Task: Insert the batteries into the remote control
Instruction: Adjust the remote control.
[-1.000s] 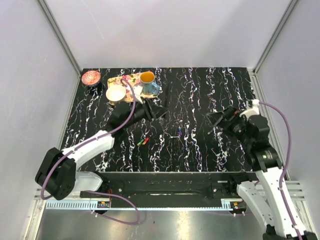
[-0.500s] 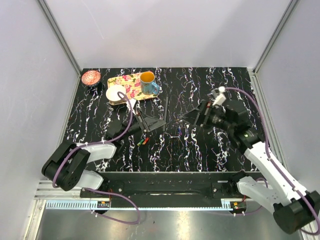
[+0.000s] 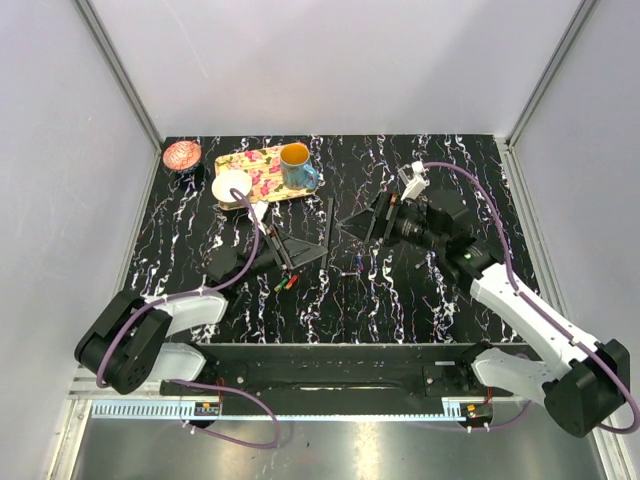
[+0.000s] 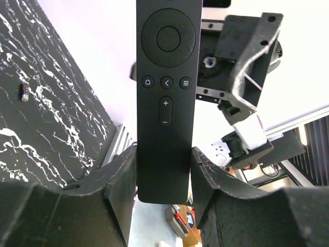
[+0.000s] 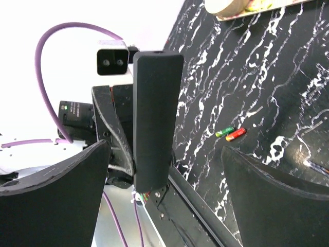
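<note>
The remote control (image 4: 166, 98), a slim black slab, is pinched at its lower end by my left gripper (image 4: 164, 180), with the button side facing that camera. From above, the remote control (image 3: 328, 222) is edge-on over mid-table, between my left gripper (image 3: 312, 252) and my right gripper (image 3: 362, 225). In the right wrist view the plain back of the remote control (image 5: 154, 118) stands between the wide-open fingers of my right gripper (image 5: 164, 180), nearer the left one, untouched. A green and a red battery (image 3: 288, 284) lie side by side on the table, and a blue-purple battery (image 3: 358, 263) lies further right.
At the back left a floral yellow tray (image 3: 262, 172) carries a blue mug (image 3: 297, 168) and a white cup (image 3: 231, 186). A pink bowl (image 3: 182, 155) sits in the far left corner. White walls enclose the black marbled table (image 3: 450, 300).
My right arm has swung left and forward until its open fingers flank the remote. My left arm has drawn back from the tray toward mid-table, still holding the remote.
</note>
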Motion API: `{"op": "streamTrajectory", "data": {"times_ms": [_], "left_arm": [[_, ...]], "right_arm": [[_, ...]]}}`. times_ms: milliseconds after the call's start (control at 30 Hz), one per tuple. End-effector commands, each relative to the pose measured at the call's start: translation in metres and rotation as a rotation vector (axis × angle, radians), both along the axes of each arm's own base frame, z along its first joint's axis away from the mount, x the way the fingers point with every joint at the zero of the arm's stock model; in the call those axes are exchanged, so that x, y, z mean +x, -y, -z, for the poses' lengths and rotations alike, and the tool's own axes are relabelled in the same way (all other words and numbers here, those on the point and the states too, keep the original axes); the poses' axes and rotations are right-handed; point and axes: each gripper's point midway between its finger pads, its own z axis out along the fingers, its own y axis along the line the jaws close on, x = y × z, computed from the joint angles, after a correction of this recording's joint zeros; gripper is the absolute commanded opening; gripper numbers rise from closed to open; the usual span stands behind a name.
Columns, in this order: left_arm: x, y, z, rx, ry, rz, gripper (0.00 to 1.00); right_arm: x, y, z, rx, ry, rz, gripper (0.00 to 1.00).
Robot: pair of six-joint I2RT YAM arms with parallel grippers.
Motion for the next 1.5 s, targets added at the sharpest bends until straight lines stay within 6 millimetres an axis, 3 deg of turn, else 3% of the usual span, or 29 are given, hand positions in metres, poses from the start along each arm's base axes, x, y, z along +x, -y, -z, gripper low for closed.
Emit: {"op": "streamTrajectory", "data": {"times_ms": [0, 267, 400, 467, 533, 733, 767, 867, 900, 1067, 1100, 1133, 1167, 1200, 1267, 1333, 1367, 1400, 1433, 1467], "left_arm": [[-0.041, -0.023, -0.078, -0.220, 0.401, 0.013, 0.00], [-0.043, -0.023, -0.074, -0.206, 0.404, 0.015, 0.00], [-0.044, -0.024, -0.077, -0.211, 0.410, 0.012, 0.00], [-0.045, -0.024, -0.078, -0.212, 0.419, 0.011, 0.00], [-0.043, -0.025, -0.077, -0.212, 0.418, 0.001, 0.00], [-0.043, -0.026, -0.076, -0.209, 0.422, -0.008, 0.00], [-0.043, -0.026, -0.076, -0.209, 0.422, -0.010, 0.00], [-0.043, -0.025, -0.074, -0.208, 0.420, -0.009, 0.00], [-0.042, -0.026, -0.074, -0.207, 0.420, -0.012, 0.02], [-0.038, -0.025, -0.074, -0.213, 0.381, -0.011, 0.65], [-0.035, -0.027, -0.075, -0.218, 0.374, -0.029, 0.70], [-0.035, -0.028, -0.074, -0.220, 0.369, -0.035, 0.75], [-0.032, -0.029, -0.073, -0.212, 0.360, -0.049, 0.89], [-0.026, -0.032, -0.071, -0.205, 0.352, -0.074, 0.94], [-0.019, -0.034, -0.065, -0.172, 0.337, -0.109, 0.98], [-0.011, -0.036, -0.064, -0.129, 0.361, -0.161, 0.99], [-0.004, -0.034, -0.054, -0.061, 0.314, -0.179, 0.99], [0.003, -0.031, -0.050, -0.007, 0.298, -0.207, 0.99], [0.014, -0.029, -0.059, 0.086, 0.412, -0.272, 0.99], [0.006, -0.019, -0.032, 0.255, 0.336, -0.251, 0.99]], "right_arm": [[0.008, -0.013, -0.026, 0.114, 0.074, -0.023, 1.00], [0.017, -0.035, -0.031, 0.156, 0.078, -0.077, 0.97], [0.020, -0.048, -0.025, 0.158, 0.052, -0.114, 0.86], [0.019, -0.056, -0.024, 0.188, 0.036, -0.148, 0.73], [0.016, -0.060, -0.027, 0.226, 0.029, -0.169, 0.67], [0.009, -0.065, -0.026, 0.283, 0.012, -0.223, 0.63], [0.008, -0.065, -0.027, 0.285, 0.014, -0.225, 0.54], [0.006, -0.066, -0.028, 0.286, 0.016, -0.243, 0.42], [0.005, -0.066, -0.028, 0.285, 0.013, -0.245, 0.39], [-0.005, -0.063, -0.033, 0.254, 0.034, -0.280, 0.14], [-0.007, -0.062, -0.036, 0.243, 0.044, -0.286, 0.05], [-0.009, -0.059, -0.032, 0.201, 0.043, -0.286, 0.03], [-0.011, -0.057, -0.031, 0.177, 0.047, -0.281, 0.01], [-0.012, -0.054, -0.025, 0.128, 0.008, -0.269, 0.00], [-0.012, -0.047, -0.031, 0.071, 0.066, -0.247, 0.00], [-0.007, -0.036, -0.015, -0.039, 0.032, -0.182, 0.00], [-0.005, -0.033, -0.021, -0.064, 0.043, -0.163, 0.00], [-0.006, -0.026, -0.008, -0.127, -0.007, -0.140, 0.00], [0.004, -0.020, -0.001, -0.190, 0.002, -0.075, 0.00], [0.006, -0.018, -0.007, -0.211, 0.013, -0.053, 0.00]]}}
